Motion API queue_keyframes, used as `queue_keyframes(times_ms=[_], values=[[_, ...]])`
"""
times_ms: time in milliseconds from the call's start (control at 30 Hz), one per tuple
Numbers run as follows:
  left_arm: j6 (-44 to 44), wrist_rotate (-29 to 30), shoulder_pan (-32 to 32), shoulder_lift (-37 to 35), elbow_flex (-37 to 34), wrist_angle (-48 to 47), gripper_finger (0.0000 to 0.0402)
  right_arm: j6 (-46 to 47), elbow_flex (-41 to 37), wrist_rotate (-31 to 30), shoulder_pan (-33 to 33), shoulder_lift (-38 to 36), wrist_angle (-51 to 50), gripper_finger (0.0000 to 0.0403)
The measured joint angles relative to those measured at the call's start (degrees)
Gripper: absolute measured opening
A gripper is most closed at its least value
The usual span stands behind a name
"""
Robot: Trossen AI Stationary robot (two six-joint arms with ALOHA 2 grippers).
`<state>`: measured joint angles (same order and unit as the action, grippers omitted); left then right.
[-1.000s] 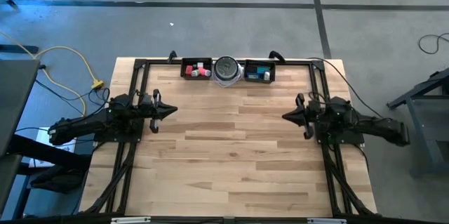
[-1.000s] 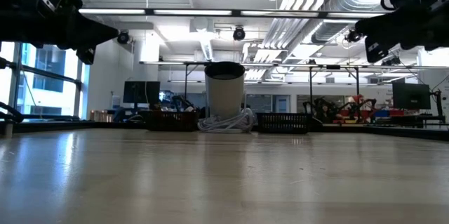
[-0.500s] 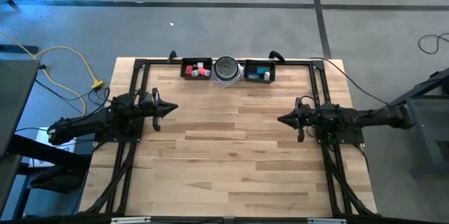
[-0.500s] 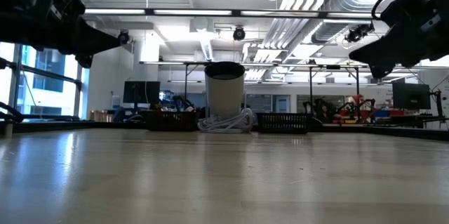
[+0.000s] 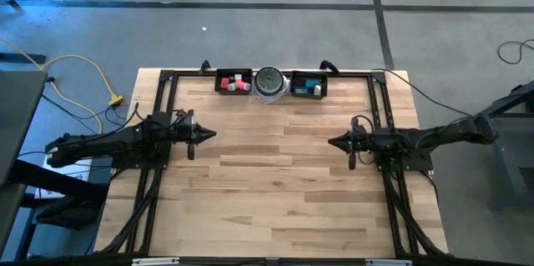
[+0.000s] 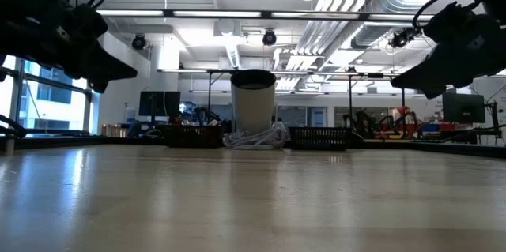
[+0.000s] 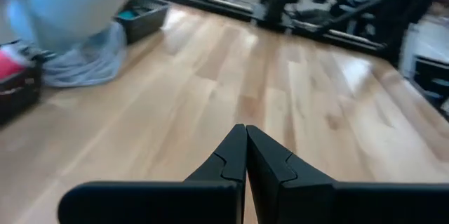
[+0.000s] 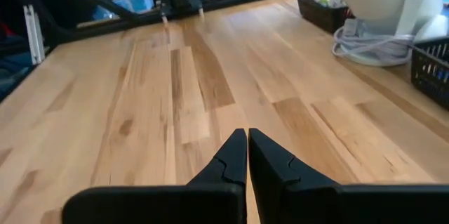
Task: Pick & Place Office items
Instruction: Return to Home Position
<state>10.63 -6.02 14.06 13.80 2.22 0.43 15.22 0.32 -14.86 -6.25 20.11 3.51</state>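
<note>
Both arms are off the work right now. The left claw hangs above the left side of the desk, pointing in toward the middle. It's clenched with nothing in it: in its own wrist view the two fingers press flat together right down to the tip.

Same deal on the other side. The right claw hovers over the right side of the desk, tip aimed at the left one. It's clamped on nothing, fingers meeting in a thin seam. The two claws are well apart, with only bare wood between them.

All the office items I can see sit at the far edge of the desk, in two black trays either side of a white cylinder. A cable is coiled round its base. The left tray has the red and pink blocks plus a white bit. The right tray holds the blue and teal pieces. Anything else in there is too small for me to make out.

In the low view both arms are up off the wood, and the trays look like mesh baskets sitting just beside the cylinder.
</note>
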Motion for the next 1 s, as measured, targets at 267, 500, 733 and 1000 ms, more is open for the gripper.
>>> queue_keyframes(times_ms=[267,500,733,1000], values=[[-1.43,0.15,-0.02,-0.67,-0.02,1.57,0.0000,0.03,0.00,-0.88,-1.32,2.85,1.67,0.0002],[-1.62,0.85,0.00,-4.82,0.04,-0.42,0.0000,-0.28,0.00,-1.19,-1.31,2.82,2.06,0.0002],[-0.92,1.44,0.02,-10.05,0.35,-3.02,0.0000,-0.51,0.00,-1.28,-1.30,2.82,2.47,0.0002],[-1.20,3.55,0.02,-12.74,2.32,-9.86,0.0000,-1.35,0.00,-3.03,-1.30,2.82,0.71,0.0002]])
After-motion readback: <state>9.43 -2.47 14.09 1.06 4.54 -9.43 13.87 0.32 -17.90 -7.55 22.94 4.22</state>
